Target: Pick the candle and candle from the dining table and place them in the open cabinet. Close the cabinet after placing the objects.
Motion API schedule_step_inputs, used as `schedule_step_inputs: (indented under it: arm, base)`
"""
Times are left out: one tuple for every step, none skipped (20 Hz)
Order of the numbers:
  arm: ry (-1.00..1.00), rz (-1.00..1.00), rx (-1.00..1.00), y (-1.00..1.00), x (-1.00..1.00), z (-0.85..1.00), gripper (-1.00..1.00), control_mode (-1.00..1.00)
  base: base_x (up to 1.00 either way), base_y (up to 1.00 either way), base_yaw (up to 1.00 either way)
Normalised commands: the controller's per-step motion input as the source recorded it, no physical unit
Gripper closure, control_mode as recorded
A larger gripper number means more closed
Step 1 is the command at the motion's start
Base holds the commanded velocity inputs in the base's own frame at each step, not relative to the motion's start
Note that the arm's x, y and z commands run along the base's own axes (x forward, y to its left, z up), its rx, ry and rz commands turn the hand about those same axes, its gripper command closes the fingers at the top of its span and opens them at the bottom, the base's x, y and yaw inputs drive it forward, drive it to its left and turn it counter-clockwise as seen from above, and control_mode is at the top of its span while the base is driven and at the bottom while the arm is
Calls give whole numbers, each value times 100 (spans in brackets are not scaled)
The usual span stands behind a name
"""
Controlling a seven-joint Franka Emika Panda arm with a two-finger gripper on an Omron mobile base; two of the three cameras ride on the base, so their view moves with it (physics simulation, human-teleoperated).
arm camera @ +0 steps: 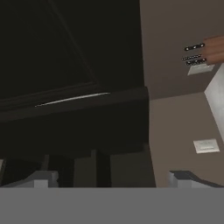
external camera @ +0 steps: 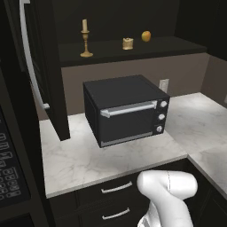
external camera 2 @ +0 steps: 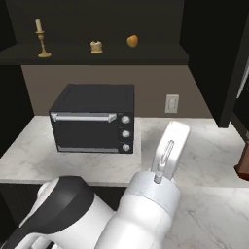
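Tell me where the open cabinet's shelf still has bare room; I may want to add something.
The cabinet shelf is bare right of the orange fruit, and between the candlestick candle and the stubby candle. It is tightest between the stubby candle and the fruit. Below, marble counter lies bare in front of the toaster oven.

No legible text or labels.

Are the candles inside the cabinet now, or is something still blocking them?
Both are in: the taper and the stubby candle stand on the cabinet shelf, beside a fruit. Nothing blocks them. The door is open.
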Motion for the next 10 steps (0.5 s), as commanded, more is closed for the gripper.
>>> schedule_step_inputs:
  arm:
    - [0, 0, 0, -28, 0, 0, -100, -100]
    - [0, 0, 0, -23, 0, 0, -100, -100]
    - [0, 0, 0, -19, 0, 0, -100, -100]
    - [0, 0, 0, -17, 0, 0, -100, -100]
    - [0, 0, 0, -14, 0, 0, -100, -100]
    - [0, 0, 0, -13, 2, 0, -100, -100]
    - [0, 0, 0, -9, 4, 0, -100, -100]
    - [0, 0, 0, -8, 4, 0, -100, -100]
    - [0, 0, 0, -7, 6, 0, -100, -100]
    - [0, 0, 0, -5, 8, 0, -100, -100]
  base:
    - [0, 0, 0]
    - [0, 0, 0]
    - [0, 0, 0]
    - [0, 0, 0]
    - [0, 0, 0]
    - [0, 0, 0]
    - [0, 0, 0]
    - [0, 0, 0]
    - [0, 0, 0]
    - [0, 0, 0]
